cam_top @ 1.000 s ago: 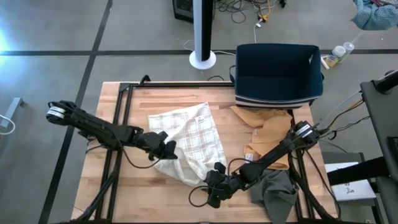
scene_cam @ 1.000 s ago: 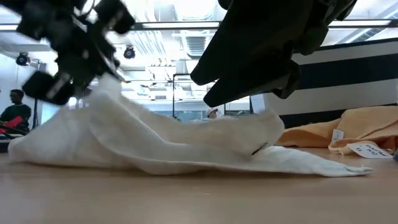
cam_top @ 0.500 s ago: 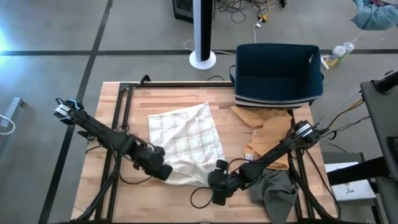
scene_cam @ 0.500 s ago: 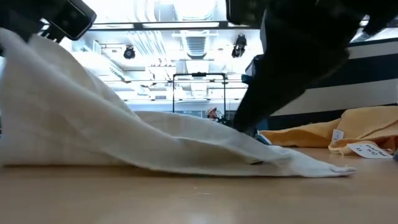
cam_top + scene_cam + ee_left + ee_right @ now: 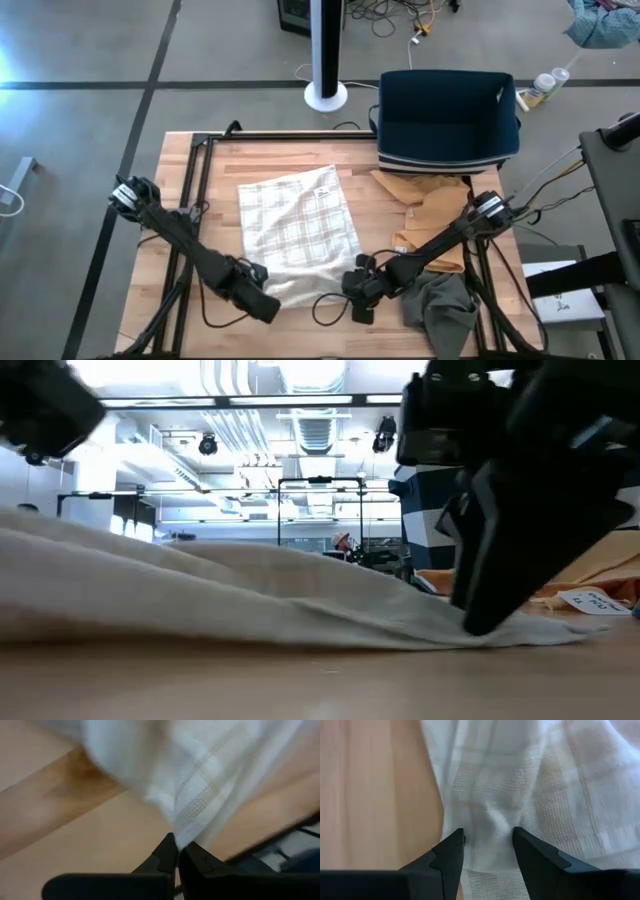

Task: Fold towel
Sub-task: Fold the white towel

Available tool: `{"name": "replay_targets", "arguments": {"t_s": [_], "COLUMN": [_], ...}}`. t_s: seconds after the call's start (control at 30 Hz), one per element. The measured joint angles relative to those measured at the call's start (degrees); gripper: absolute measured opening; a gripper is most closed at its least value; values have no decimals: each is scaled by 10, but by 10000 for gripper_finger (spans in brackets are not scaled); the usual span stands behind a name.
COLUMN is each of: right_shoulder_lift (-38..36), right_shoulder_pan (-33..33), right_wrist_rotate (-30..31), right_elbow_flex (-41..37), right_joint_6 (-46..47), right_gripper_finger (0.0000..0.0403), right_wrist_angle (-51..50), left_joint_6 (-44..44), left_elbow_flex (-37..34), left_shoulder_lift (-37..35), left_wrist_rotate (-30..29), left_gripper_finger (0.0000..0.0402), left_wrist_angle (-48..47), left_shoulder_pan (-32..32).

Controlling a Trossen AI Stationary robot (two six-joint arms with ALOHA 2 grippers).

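A white checked towel [image 5: 298,232] lies spread on the wooden table [image 5: 220,170]. My left gripper [image 5: 266,305] is at the towel's near left corner, shut on it, and shows up close in the left wrist view [image 5: 177,851]. My right gripper [image 5: 358,294] stands open at the towel's near right corner. Its two fingers are on either side of a strip of cloth [image 5: 487,845]. In the low view the towel [image 5: 250,600] stretches across the table, with the right gripper's dark finger [image 5: 485,610] down at its right end. My left gripper pinches the towel's near left corner [image 5: 183,831] between its two shut fingertips, coming steeply from above. That corner is held a little off the table; the cloth slopes down from it and the rest lies flat. My right gripper's open fingers [image 5: 451,851] come slanting down onto the towel's near right corner [image 5: 520,632]. The cloth between them lies flat on the table and is not pinched.
A dark blue bin [image 5: 447,120] stands at the far right. A tan cloth [image 5: 432,215] lies in front of it, and a grey cloth [image 5: 442,308] lies at the near right. Bare wood lies along the near edge.
My left gripper has carried the towel's corner toward the near edge, tipping to point more steeply down. The bunched, folded-over left part has been drawn out and the towel now lies spread. My right gripper has sunk and shifted slightly onto the towel's near right corner.
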Motion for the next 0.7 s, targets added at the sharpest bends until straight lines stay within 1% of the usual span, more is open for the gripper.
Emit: {"name": "replay_targets", "arguments": {"t_s": [0.1,0.2,0.37,0.43,0.63,0.7], "right_shoulder_lift": [-18,-37,-59,-59,-46,-36], "right_shoulder_pan": [1,-1,-2,-2,-2,-2], "right_wrist_rotate": [-9,-11,-10,-9,-8,-10], "right_elbow_flex": [-3,2,21,24,23,23], "right_joint_6": [-4,-9,-26,-35,-38,-34], "right_gripper_finger": [168,169,163,162,167,167], "right_wrist_angle": [-27,-54,-43,-40,5,21], "left_joint_6": [-31,-88,-125,-128,-131,-140], "left_elbow_flex": [-2,-3,-2,-2,-2,-2], "left_shoulder_lift": [2,0,-5,-6,-16,-26], "left_wrist_rotate": [-26,-56,-55,-47,18,24], "left_gripper_finger": [0,0,10,20,55,68], "left_wrist_angle": [-39,-96,-89,-66,3,13], "left_shoulder_pan": [-19,-42,-59,-64,-78,-85]}}
